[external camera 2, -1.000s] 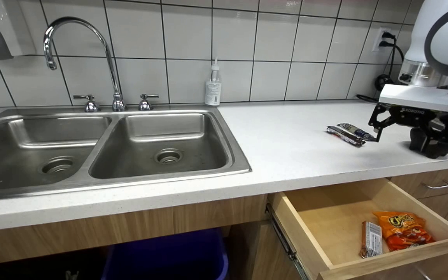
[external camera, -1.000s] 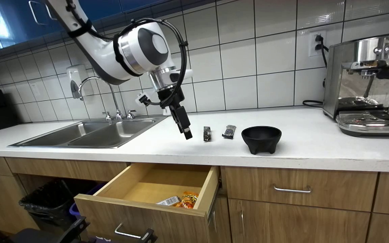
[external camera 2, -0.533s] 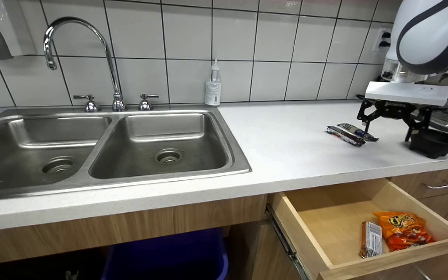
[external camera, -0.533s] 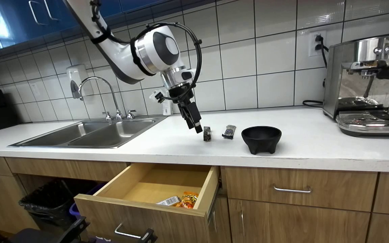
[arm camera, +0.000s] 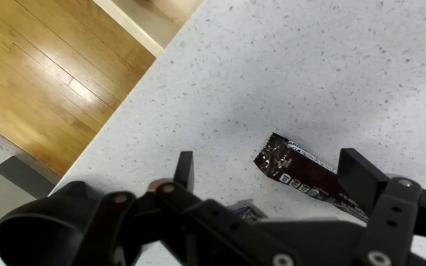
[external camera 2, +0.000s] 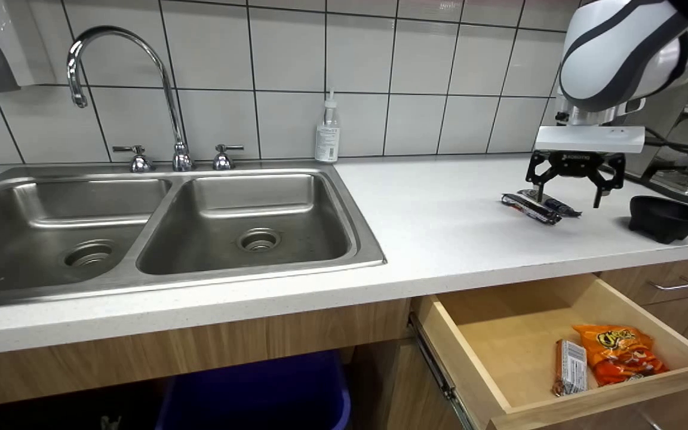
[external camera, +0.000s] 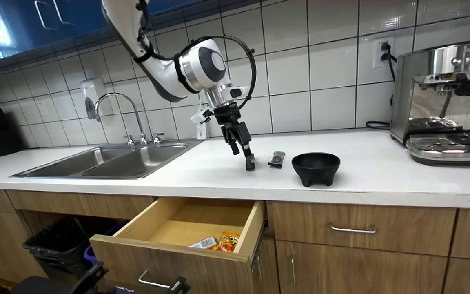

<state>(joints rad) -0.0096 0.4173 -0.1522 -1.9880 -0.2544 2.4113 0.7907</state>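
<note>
Tool (external camera 2: 568,203) apparently above two bars (external camera 2: 529,209)

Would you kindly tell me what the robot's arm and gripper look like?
The arm is glossy white with dark grey trim and a silvery metal band; black cables, held by black straps, loop beside it. A white crossbar tops the gripper, which is black and angular, with skeletal linkages, small pale lettering across its front and two slim, blocky jaws.
</note>
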